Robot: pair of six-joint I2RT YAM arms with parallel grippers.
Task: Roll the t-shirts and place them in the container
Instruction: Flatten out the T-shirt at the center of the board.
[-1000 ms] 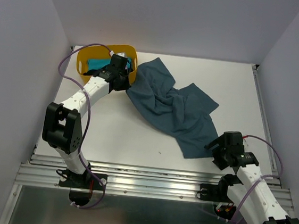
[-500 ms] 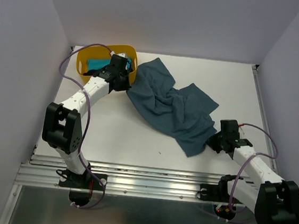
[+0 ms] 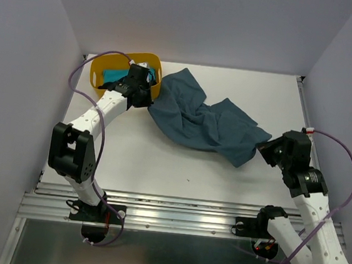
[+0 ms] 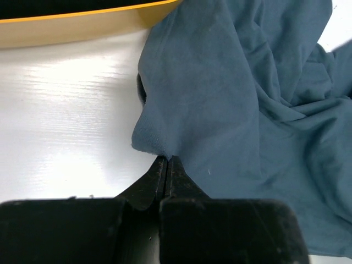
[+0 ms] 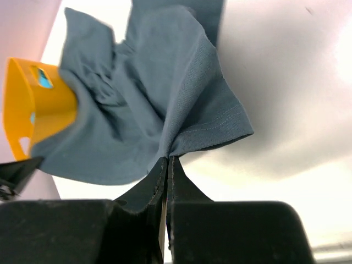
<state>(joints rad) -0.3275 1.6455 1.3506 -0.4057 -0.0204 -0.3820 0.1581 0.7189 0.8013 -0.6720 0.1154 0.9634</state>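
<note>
**Pinched at both ends, ready to be pulled flat**

The crumpled slate-blue cloth t-shirt [image 3: 202, 125] sprawls across the far middle of the white desk [image 3: 160, 162]. The left end effector [image 4: 166, 160] pinches one corner just beside the yellow oval plastic tub [image 3: 96, 79] at the far-left corner. The right end effector [image 5: 168, 160] pinches the opposite corner near the right edge. This is probably to stretch the shirt smooth before rolling it.

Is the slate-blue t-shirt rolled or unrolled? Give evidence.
Unrolled: the t-shirt sprawls in loose wrinkles across the table, one end against the yellow tub.

No writing, label or number can be read
</note>
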